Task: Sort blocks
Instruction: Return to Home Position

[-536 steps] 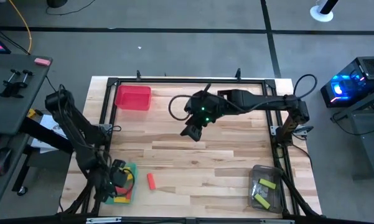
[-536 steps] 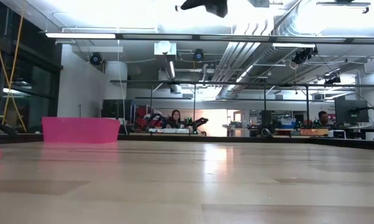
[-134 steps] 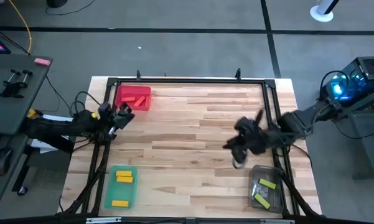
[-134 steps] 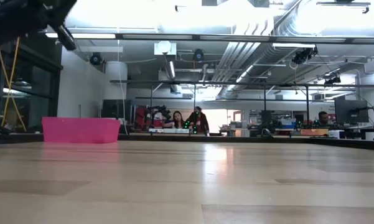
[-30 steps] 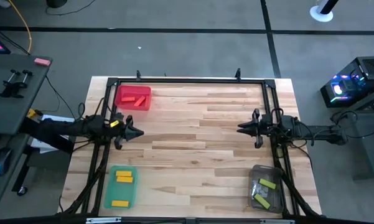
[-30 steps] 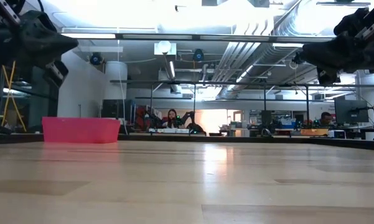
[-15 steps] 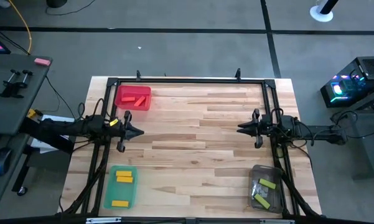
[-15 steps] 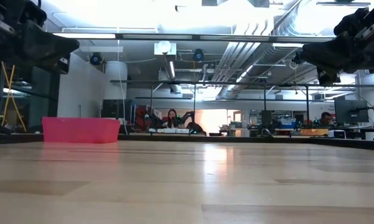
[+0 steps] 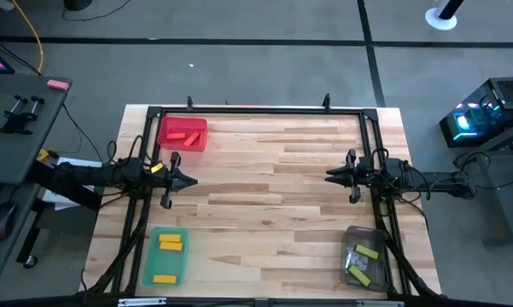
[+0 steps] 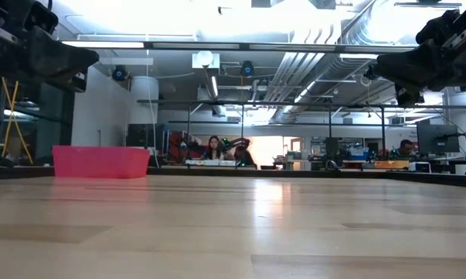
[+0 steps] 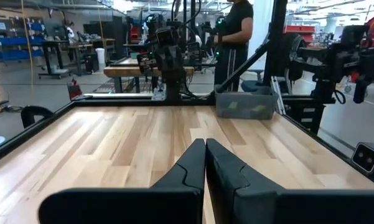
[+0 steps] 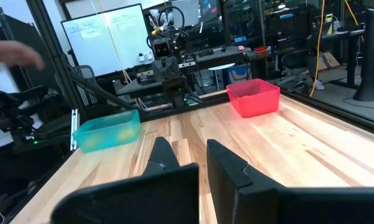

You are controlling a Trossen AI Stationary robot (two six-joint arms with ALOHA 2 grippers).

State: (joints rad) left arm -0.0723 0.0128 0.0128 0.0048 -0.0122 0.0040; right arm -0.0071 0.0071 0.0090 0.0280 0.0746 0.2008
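Both arms are sitting drawn back at the side rails of the table, level with each other. The left gripper is pointing inward from the left rail. Its wrist view is showing the fingers pressed together on nothing. The right gripper is facing it from the right rail, fingers standing slightly parted and likewise empty.

No block is lying loose on the boards.
- The red blocks are lying in the red tray at the far left corner.
- The yellow blocks are lying in the green tray at the near left.
- The green blocks are lying in the clear tray at the near right.

On this evidence the sorting is looking complete and the arms are parking.

Hazards, as judged:
- Each tray is sitting close beside a rail, near an arm. A low swing on any further move could clip a tray wall and spill sorted blocks.
- The red tray is lying nearest the left gripper and is most exposed.
- The green blocks are lying loose and apart, so a jolt to the clear tray could throw one out.
- A person is standing in the room beyond the right arm. They are not at the table, but anyone reaching in while the arms are settling would be running a contact risk.
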